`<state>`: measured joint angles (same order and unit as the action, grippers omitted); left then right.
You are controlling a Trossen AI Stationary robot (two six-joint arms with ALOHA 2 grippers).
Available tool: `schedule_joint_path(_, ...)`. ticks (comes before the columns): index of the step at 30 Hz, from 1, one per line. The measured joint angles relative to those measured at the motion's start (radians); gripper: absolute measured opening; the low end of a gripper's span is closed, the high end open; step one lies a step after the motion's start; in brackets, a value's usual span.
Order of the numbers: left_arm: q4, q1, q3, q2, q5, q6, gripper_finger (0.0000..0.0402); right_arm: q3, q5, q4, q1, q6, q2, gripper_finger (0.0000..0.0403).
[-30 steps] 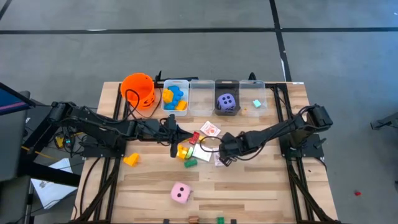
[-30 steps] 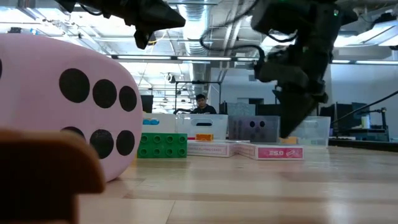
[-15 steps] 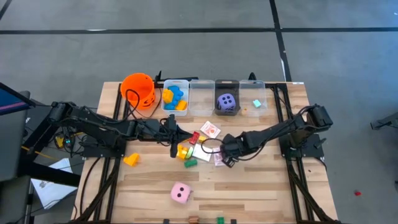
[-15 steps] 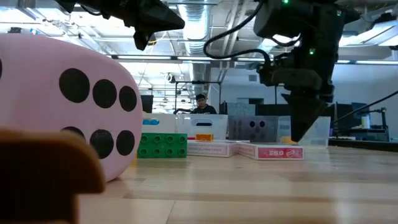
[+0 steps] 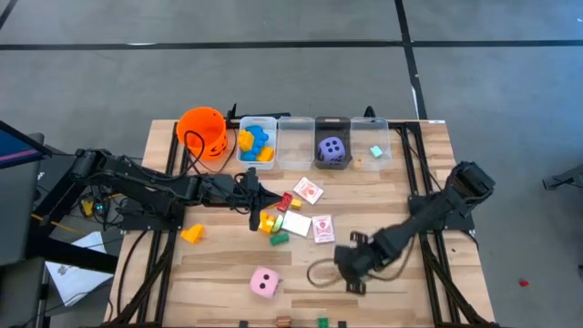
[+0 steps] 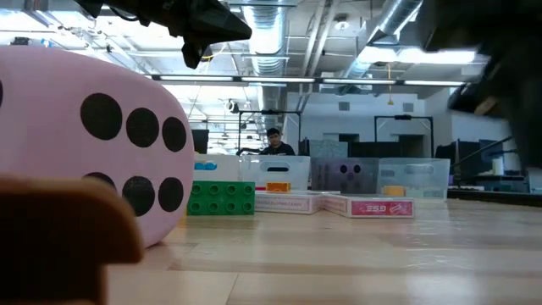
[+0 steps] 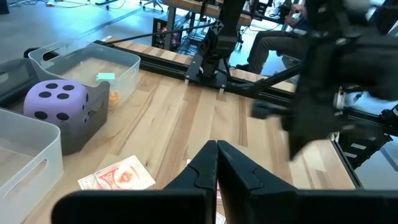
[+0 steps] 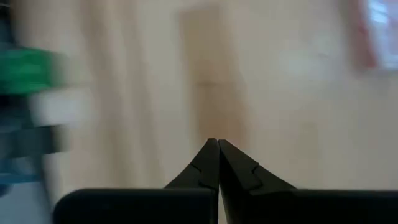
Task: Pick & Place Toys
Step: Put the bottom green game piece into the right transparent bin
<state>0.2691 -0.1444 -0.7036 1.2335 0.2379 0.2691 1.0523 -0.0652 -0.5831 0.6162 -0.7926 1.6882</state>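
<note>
Small blocks (image 5: 273,223) in red, yellow and green lie in a cluster at the table's middle, with pink-and-white cards (image 5: 322,228) beside them. A pink die (image 5: 264,283) rests on the table near the front and fills the left of the low view (image 6: 85,144). A purple die (image 5: 333,150) sits in a dark grey bin, also in the left wrist view (image 7: 53,99). My left gripper (image 5: 266,200) is shut and empty above the cluster (image 7: 216,143). My right gripper (image 5: 353,281) is shut and empty near the front edge (image 8: 214,142), right of the pink die.
An orange bucket (image 5: 202,130) and a row of bins (image 5: 296,141) stand along the far edge; one bin holds blue and yellow blocks (image 5: 255,144). A yellow-orange block (image 5: 191,234) lies at the left, a green block (image 5: 322,321) at the front edge. A person (image 6: 273,142) sits beyond the table.
My right gripper has swung fast from beside the cards at the table's middle toward the near edge and a little right, staying shut and empty; it has left the middle of the low view. The toys and cards have not moved.
</note>
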Motion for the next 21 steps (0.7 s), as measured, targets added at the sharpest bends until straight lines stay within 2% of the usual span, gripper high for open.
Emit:
schedule_joint_path(4, 0.001, 0.000, 0.000, 0.000, 0.000, 0.000, 0.0000, 0.118, -0.013, -0.026, 0.083, -0.027, 0.026, 0.0000)
schedule_joint_path(8, -0.003, -0.002, 0.000, 0.000, -0.001, 0.007, 0.0000, 0.305, -0.019, -0.131, 0.149, -0.026, 0.134, 0.0000)
schedule_joint_path(12, 0.005, -0.023, 0.001, 0.000, -0.077, 0.079, 0.0000, 0.565, -0.060, -0.292, 0.206, 0.002, 0.308, 0.0000)
schedule_joint_path(15, 0.092, -0.069, 0.001, 0.000, -0.156, 0.111, 0.0000, 0.787, -0.084, -0.447, 0.237, 0.007, 0.457, 0.0000)
schedule_joint_path(21, 0.246, -0.235, 0.001, 0.000, -0.171, 0.066, 0.0000, 1.200, -0.085, -0.647, 0.269, -0.016, 0.697, 0.0000)
